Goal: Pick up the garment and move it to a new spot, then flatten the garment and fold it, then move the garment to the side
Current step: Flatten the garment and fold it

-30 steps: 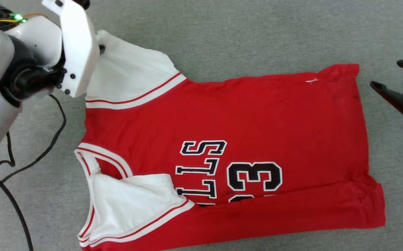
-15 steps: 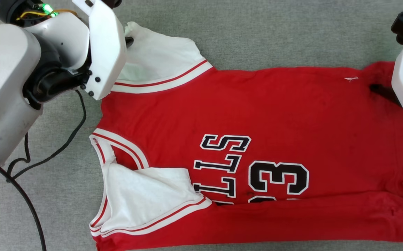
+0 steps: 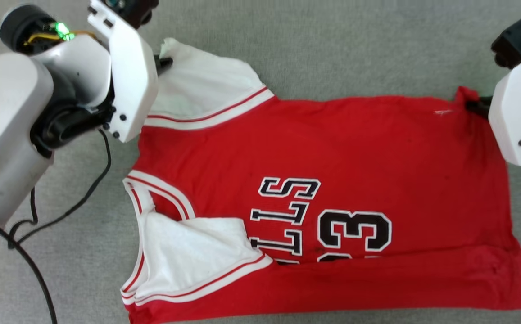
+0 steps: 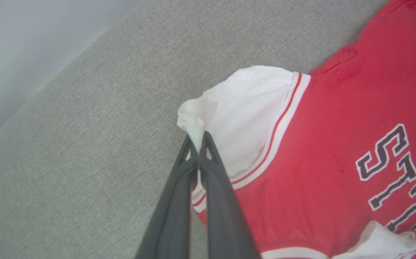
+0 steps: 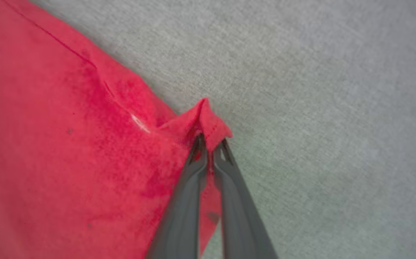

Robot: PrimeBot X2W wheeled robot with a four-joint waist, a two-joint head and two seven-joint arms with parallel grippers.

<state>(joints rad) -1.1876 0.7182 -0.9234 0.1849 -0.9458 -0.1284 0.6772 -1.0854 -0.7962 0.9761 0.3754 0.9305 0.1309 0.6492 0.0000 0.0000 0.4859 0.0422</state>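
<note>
Broadly, the grey worktop [image 3: 355,40] carries the garment [image 3: 332,148] spread front-up, stretched between the two claws; its long edge farthest from both claws already lies folded over the lettering, so I judge moving and flattening done and folding begun; the left claw [image 4: 197,139] is clenched on the tip of the white sleeve [image 4: 243,108]; the right claw [image 5: 210,142] pinches the red hem corner [image 5: 211,122]; the second long fold, any crosswise fold and the move aside remain.

Grey woven surface [image 3: 377,45] — the garment [image 3: 332,148] lies on it.
</note>
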